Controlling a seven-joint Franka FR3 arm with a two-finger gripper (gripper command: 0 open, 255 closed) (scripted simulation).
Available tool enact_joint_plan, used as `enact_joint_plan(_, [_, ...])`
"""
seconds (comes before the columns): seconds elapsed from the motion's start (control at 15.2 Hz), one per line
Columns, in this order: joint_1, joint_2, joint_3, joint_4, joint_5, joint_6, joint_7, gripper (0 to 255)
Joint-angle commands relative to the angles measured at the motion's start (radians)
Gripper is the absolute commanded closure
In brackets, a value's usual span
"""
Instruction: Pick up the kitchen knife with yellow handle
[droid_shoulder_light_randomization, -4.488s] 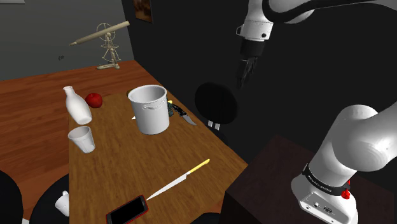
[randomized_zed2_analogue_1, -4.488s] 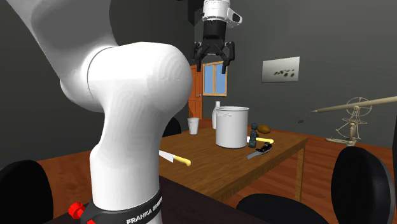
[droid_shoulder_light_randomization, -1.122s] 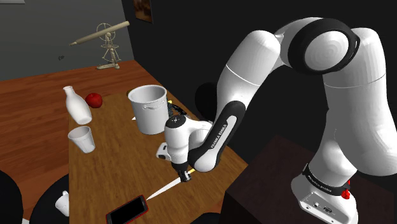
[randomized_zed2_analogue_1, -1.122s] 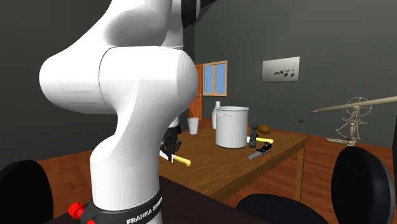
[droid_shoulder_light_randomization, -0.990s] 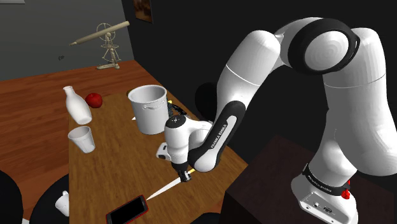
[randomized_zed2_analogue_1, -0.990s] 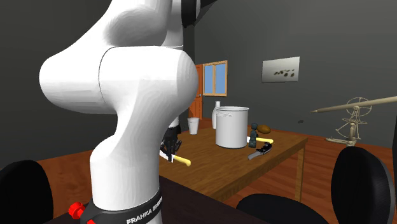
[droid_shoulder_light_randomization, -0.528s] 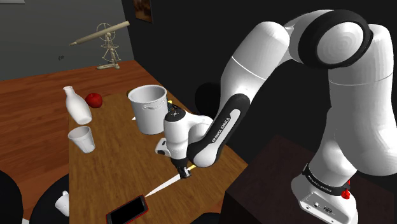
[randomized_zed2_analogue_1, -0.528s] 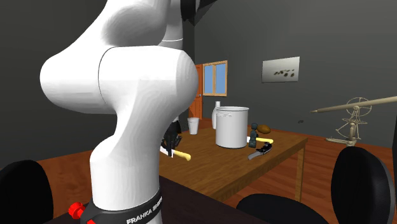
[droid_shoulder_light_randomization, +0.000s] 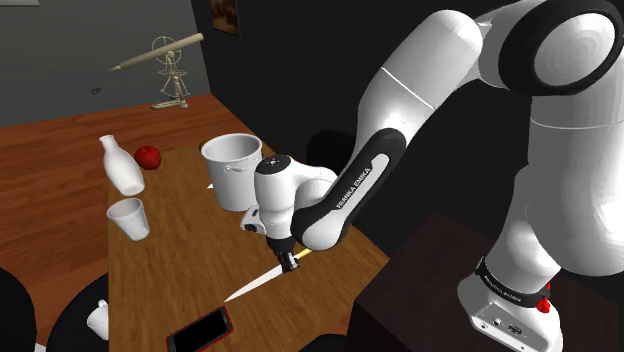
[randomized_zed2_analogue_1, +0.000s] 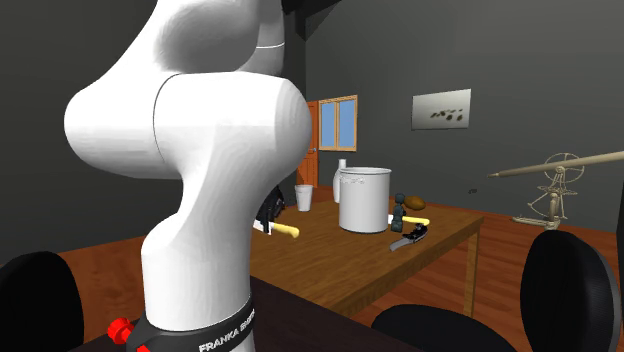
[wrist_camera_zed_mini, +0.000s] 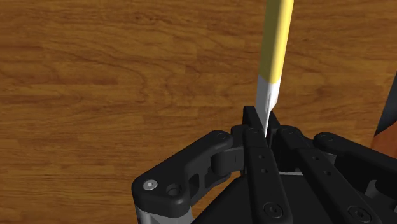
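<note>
Shoulder view of a brown wooden table (droid_shoulder_light_randomization: 180, 255) with a white robot arm (droid_shoulder_light_randomization: 400, 110) bending down over it. Well to the shoulder view's left of the claw stand a white bottle (droid_shoulder_light_randomization: 122, 165) and a white cup (droid_shoulder_light_randomization: 128, 218), with a red apple (droid_shoulder_light_randomization: 148, 157) just beside the bottle. Closer to the claw, on its lower left in this view, a black phone with a red edge (droid_shoulder_light_randomization: 200, 330) lies flat. Beyond the claw, farther along the table, stands a large white pot (droid_shoulder_light_randomization: 233, 170).

The all-black two-finger claw (droid_shoulder_light_randomization: 288, 262) is pinching the kitchen knife with a pale blade and yellow handle (droid_shoulder_light_randomization: 255, 283). The blade slants down from the claw toward the phone, and whether its tip touches the table cannot be told.

In the second exterior view the yellow handle of the knife (randomized_zed2_analogue_1: 286, 230) sticks out to that view's right of the claw (randomized_zed2_analogue_1: 268, 220).

In the wrist view the claw (wrist_camera_zed_mini: 265, 127) has both fingers (wrist_camera_zed_mini: 254, 149) pressed on the blade just short of the handle, and the knife (wrist_camera_zed_mini: 278, 38) points away over the wood grain
</note>
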Motion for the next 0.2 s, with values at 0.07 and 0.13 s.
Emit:
enact_joint_plan(0.07, [-0.007, -0.026, 0.006, -0.002, 0.011, -0.024, -0.011, 255])
enact_joint_plan(0.13, [-0.007, -0.026, 0.006, -0.002, 0.011, -0.024, -0.011, 255])
